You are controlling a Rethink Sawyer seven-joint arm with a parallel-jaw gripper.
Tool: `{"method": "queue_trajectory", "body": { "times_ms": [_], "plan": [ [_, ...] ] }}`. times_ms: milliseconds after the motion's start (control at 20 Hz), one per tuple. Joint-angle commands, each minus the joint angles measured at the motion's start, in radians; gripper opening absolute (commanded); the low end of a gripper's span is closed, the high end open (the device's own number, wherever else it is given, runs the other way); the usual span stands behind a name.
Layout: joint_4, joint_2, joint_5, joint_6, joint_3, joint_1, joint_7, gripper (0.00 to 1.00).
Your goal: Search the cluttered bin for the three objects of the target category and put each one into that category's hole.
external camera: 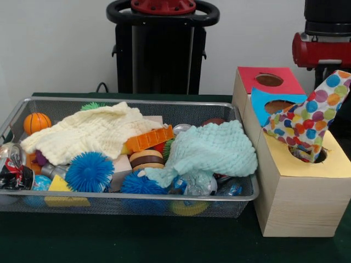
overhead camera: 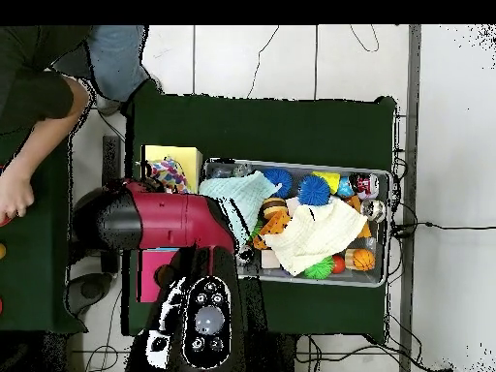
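One dotted cloth [external camera: 310, 118] in hole [external camera: 313, 156] — overhead adds person [overhead camera: 39, 107].

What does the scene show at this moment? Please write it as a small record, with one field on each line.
polka-dot cloth: one, lower end inside the hole, upper end standing up toward the arm
hole: round cutout in the yellow top of the nearest wooden box
other holes: blue-faced and red-faced, nothing in them
bin: wire mesh, left of the boxes in the front view, full of clutter
on top in bin: yellow knitted cloth, mint knitted cloth
gripper: closed on the polka-dot cloth
person: forearm at overhead view's edge
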Motion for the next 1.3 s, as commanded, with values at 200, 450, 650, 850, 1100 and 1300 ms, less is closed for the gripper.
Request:
{"method": "queue_trajectory", "body": {
  "times_ms": [200, 450, 650, 850, 1100, 1300],
  "plan": [
    [-0.005, 0.031, 0.052, -0.004, 0.002, 0.004, 0.228, 0.00],
    [0.000, 0.031, 0.057, -0.007, 0.001, 0.006, 0.224, 0.00],
    [-0.007, 0.032, 0.060, -0.001, -0.005, 0.013, 0.231, 0.00],
    [-0.015, 0.034, 0.066, 0.009, -0.010, 0.026, 0.242, 0.00],
    [-0.015, 0.031, 0.073, 0.017, -0.017, 0.038, 0.250, 0.00],
    [-0.020, 0.026, 0.082, 0.032, -0.021, 0.045, 0.251, 0.00]
  ]
}}
